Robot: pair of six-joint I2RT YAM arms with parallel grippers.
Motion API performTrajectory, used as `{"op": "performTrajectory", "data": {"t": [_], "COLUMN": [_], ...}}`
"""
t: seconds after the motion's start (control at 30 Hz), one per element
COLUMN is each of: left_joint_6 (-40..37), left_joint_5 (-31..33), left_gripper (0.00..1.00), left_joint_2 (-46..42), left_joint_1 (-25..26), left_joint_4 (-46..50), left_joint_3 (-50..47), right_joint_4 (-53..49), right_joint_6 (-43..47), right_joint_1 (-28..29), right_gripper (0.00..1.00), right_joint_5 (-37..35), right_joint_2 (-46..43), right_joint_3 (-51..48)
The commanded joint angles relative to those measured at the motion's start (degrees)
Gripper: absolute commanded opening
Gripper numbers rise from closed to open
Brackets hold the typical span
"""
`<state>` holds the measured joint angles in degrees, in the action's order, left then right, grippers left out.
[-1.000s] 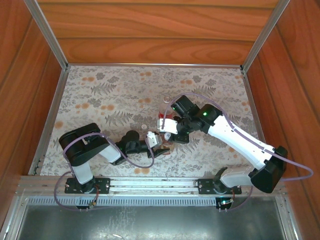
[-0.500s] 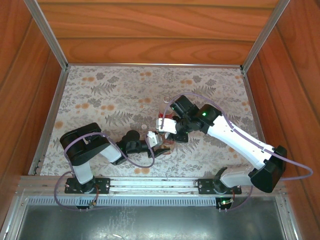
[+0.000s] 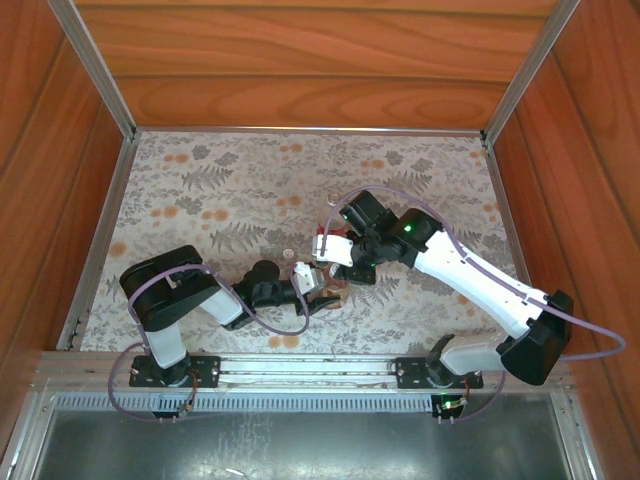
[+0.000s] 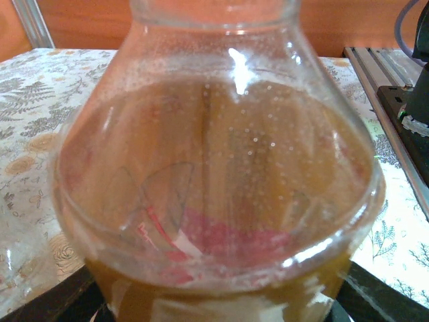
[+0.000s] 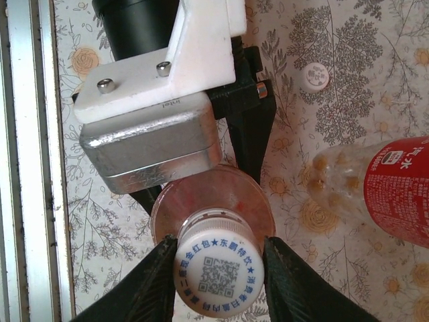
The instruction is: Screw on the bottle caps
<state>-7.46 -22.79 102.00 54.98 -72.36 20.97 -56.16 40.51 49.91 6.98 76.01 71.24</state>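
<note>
Left claw (image 3: 316, 284): we note it clamped on the amber bottle (image 4: 214, 174), which stands upright near the front middle of the table (image 3: 200, 190).
Right claw (image 5: 218, 265): narrow, fingers pressed against both sides of the printed cap (image 5: 216, 274).
Printed cap: sits on the amber bottle's neck.
Loose cap (image 5: 315, 76): we see it flat on the table, apart from both bottles.
Red-label bottle (image 5: 395, 191): standing upright, near the amber bottle.

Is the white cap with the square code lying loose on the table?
No, the right gripper pinches that cap between its fingers, right on top of a bottle.
</note>
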Motion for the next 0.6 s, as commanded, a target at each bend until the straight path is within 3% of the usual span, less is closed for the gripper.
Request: {"op": "performTrajectory", "data": {"t": [0.0,0.27,0.57], "left_joint_6": [-0.6,-0.4,-0.4], "left_joint_5": [0.7,0.6,0.6], "left_gripper": [0.65,0.65,0.65], "left_joint_2": [1.5,1.9,2.2], "left_joint_1": [-0.1,-0.1,-0.1], "left_joint_4": [8.1,8.1,8.1], "left_joint_3": [-1.5,-1.2,-1.1], "right_joint_4": [-0.6,-0.3,0.7], "right_joint_6": [-0.9,-1.8,-4.1], "right_joint_1": [0.6,0.6,0.5], "right_gripper": [0.41,0.48,0.71], "right_joint_5": [-0.7,0.0,1.2], "right_joint_2": [0.9,0.4,-1.8], "right_joint_3": [0.4,0.1,-0.2]}}
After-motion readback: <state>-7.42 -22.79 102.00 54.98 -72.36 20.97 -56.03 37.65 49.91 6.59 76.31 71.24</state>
